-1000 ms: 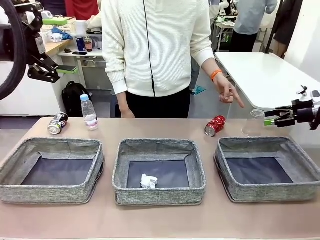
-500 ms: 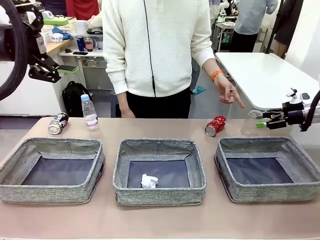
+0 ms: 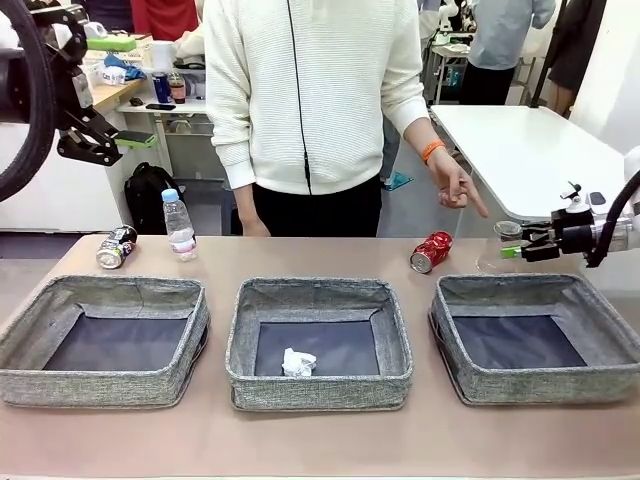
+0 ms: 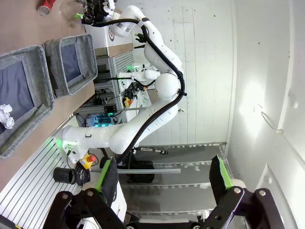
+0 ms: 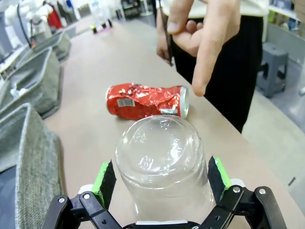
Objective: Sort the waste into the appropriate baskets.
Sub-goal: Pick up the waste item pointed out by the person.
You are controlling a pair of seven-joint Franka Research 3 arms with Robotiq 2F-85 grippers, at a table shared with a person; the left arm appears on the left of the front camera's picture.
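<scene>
Right wrist view: fingers point(image 5: 106, 185) stand apart astride the clear plastic cup point(image 5: 162, 164); treat it as light and crushable, and squeeze mid-wall gently.

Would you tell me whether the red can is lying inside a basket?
No, the red can lies on the bare table beyond the right basket.

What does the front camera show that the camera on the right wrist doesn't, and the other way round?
Front view's own: the left fingers raised high, and the bottle and dark can plain at the table's far left. Right wrist view's own: a close look at the upside-down clear cup standing between the open right fingers, green pads on either side. Shared: the cup, the crushed red can, the person's pointing hand and the grey baskets.
</scene>
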